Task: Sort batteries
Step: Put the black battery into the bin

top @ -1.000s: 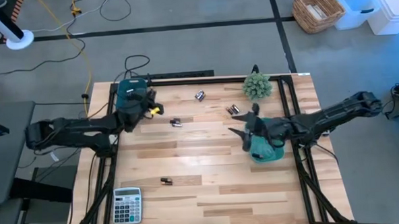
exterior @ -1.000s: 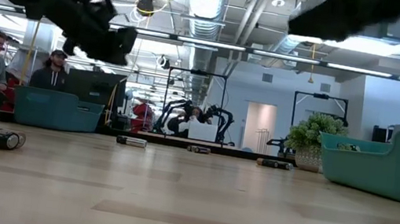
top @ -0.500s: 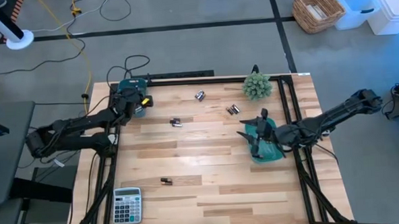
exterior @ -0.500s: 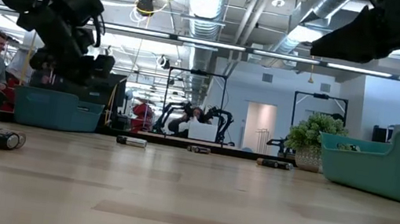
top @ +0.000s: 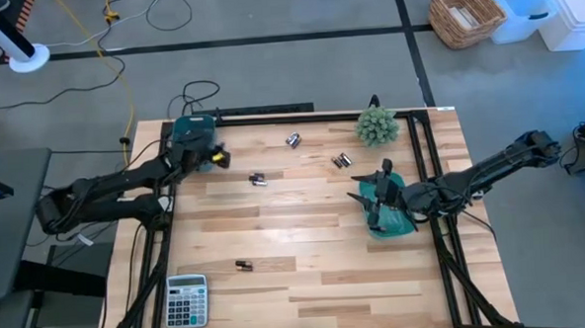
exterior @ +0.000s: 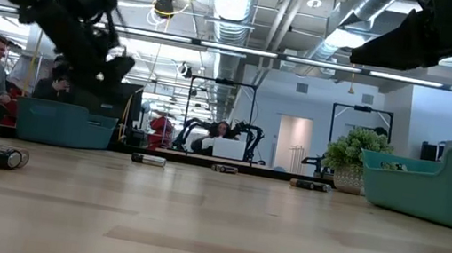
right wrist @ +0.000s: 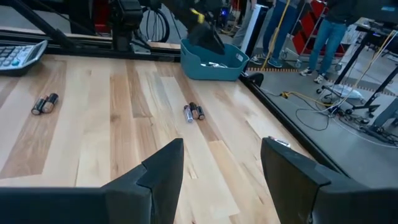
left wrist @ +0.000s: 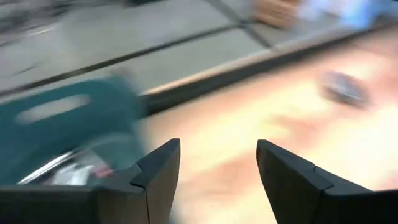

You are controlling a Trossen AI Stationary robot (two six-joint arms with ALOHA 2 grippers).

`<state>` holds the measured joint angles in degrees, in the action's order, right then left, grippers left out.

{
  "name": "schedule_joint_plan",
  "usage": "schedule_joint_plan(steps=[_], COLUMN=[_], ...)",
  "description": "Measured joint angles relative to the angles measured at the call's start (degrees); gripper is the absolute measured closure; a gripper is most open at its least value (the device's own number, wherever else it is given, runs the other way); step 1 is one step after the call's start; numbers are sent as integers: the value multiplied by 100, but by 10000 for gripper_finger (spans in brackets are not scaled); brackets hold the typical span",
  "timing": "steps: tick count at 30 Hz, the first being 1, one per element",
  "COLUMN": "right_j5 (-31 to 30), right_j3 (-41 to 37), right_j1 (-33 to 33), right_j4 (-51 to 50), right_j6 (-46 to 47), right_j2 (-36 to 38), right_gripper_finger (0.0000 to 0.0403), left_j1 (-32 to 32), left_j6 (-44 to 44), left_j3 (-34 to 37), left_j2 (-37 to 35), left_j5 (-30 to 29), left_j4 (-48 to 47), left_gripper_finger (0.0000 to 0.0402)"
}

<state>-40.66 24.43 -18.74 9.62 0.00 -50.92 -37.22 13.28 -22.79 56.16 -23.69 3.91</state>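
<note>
Lying on pale wood planks (top: pixel 307 272): small cylindrical batteries (top: pixel 258 179).

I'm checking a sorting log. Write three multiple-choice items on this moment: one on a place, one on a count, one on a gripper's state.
1. Where is the calculator?
A. near left corner of the table
B. beside the plant
C. inside a bin

2. How many teal bins are on the table?
A. one
B. two
C. four

3. How do the left gripper's jaws stand?
A. shut on a battery
B. shut on nothing
C. open, holding nothing

Answers:
1. A: the high view shows it at the near left corner, far from the plant.
2. B: a left bin and a right bin.
3. C: the left wrist view shows a clear gap between its fingers.
</note>
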Motion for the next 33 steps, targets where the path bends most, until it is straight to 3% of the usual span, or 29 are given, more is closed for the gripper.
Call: schedule_joint_plan(steps=[2, 8, 11, 14, 19, 25, 33], right_j5=[0, 20, 20, 22, 28, 121, 191], right_j3=[0, 0, 0, 0, 0, 0, 0], right_j1=[4, 102, 245, 400, 587, 600, 655], right_j4=[-4, 77, 142, 173, 195, 269, 268], right_j6=[-31, -381, -450, -458, -491, -521, -502], right_j2=[0, 0, 0, 0, 0, 0, 0], right_gripper_finger=[179, 180, 180, 180, 180, 180, 180], left_j1=[238, 1206, 1703, 2200, 2674, 3207, 4685], left_j6=[-439, -1471, -1617, -1673, -1559, -1064, -66], left_j3=[-163, -653, -717, -717, -718, -1078, -1660], left_j2=[-190, -579, -435, -15, 734, 1036, 1034], left_j5=[512, 1197, 1639, 1689, 1300, 2122, 2685], left_j4=[-304, -1004, -1099, -1266, -904, -1833, -2832], left_gripper_finger=[199, 219, 224, 225, 226, 226, 226])
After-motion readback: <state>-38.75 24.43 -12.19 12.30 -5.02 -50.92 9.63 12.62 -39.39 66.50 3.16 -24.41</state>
